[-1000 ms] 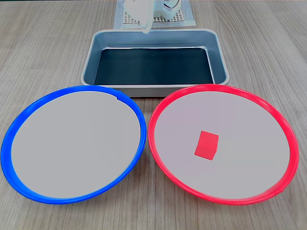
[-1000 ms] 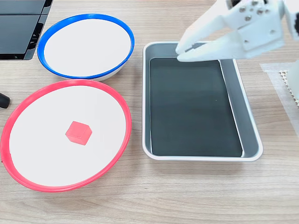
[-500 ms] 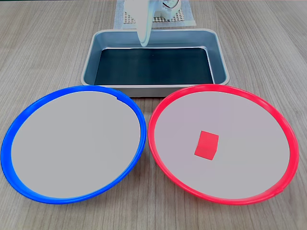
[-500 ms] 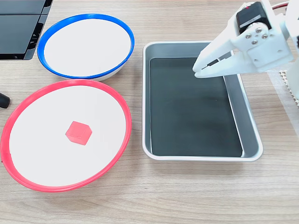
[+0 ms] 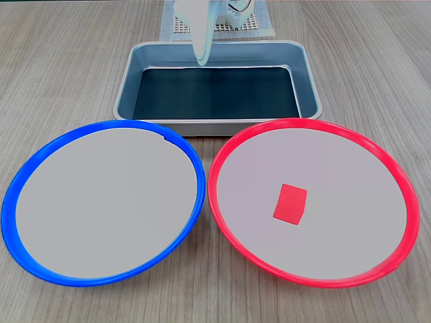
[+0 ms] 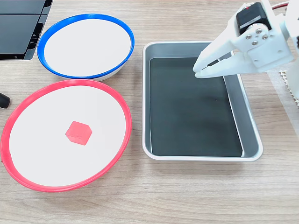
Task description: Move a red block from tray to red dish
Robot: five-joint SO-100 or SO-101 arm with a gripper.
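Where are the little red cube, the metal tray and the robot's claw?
red block (image 5: 290, 203): a fixed view, its top face.
tray (image 6: 201, 156): a fixed view, its near wall.
gripper (image 6: 198, 70): a fixed view, between the fingertips.

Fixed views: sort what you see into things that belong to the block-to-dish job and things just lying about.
Job:
- red block, lying in the red dish
- tray
- gripper, fingers closed, above the tray

Lying about:
- blue dish
- white mesh mat behind the tray
- dark object at the table corner
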